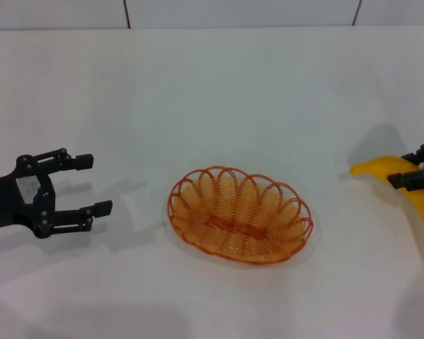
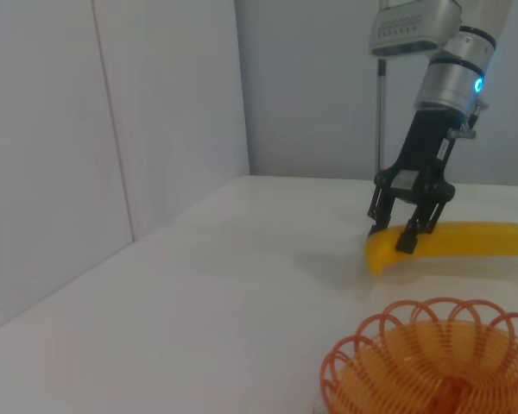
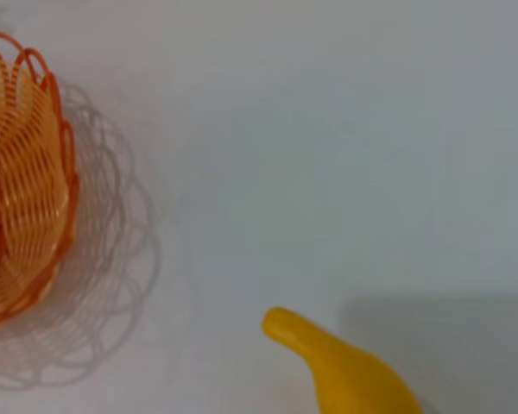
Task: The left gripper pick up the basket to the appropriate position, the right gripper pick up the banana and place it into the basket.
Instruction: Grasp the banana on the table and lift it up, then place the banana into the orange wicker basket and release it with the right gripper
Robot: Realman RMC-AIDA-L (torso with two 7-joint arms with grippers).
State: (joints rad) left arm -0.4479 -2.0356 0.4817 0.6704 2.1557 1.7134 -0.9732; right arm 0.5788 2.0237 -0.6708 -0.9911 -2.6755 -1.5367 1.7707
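Note:
The orange wire basket point(image 1: 240, 215) rests on the white table in the middle; its rim also shows in the left wrist view point(image 2: 432, 345) and in the right wrist view point(image 3: 22, 181). My left gripper point(image 1: 93, 185) is open and empty, to the left of the basket and apart from it. The yellow banana point(image 1: 418, 205) lies on the table at the right edge; it also shows in the left wrist view point(image 2: 475, 240) and in the right wrist view point(image 3: 345, 371). My right gripper point(image 1: 410, 168) point(image 2: 390, 237) stands over the banana's stem end, its fingers closed on both sides of it.
The white table point(image 1: 219, 92) runs back to a pale wall point(image 1: 240, 13). Bare tabletop lies between the basket and the banana.

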